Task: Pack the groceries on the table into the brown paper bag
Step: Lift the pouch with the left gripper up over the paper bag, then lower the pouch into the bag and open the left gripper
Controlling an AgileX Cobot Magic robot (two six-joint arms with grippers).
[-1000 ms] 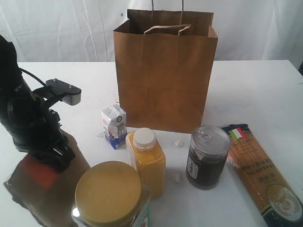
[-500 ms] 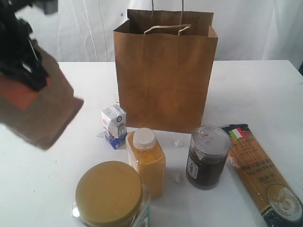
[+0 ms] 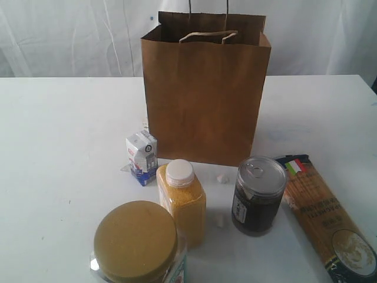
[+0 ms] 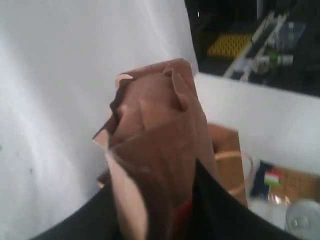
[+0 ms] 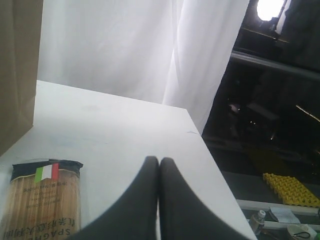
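The brown paper bag [image 3: 203,94] stands upright at the back of the table [image 3: 59,147]. In front of it are a small white-blue carton [image 3: 141,156], a yellow white-capped bottle [image 3: 181,200], a dark silver-lidded jar [image 3: 258,194], a clear yellow-lidded jar [image 3: 136,244] and a long spaghetti packet [image 3: 327,218]. Neither arm shows in the exterior view. In the left wrist view my left gripper [image 4: 155,185] is shut on the red-brown foil pouch [image 4: 160,135], high above the bag [image 4: 227,155]. My right gripper [image 5: 159,161] is shut and empty, over the table beside the spaghetti packet [image 5: 42,200].
Tiny white crumbs [image 3: 222,177] lie between the bottle and the dark jar. A white curtain [image 3: 70,35] hangs behind the table. The table's right edge [image 5: 200,140] drops off to a dark area with equipment.
My left arm has lifted the foil pouch from the table's left side, up and out of the exterior view. The other groceries and the bag have not moved.
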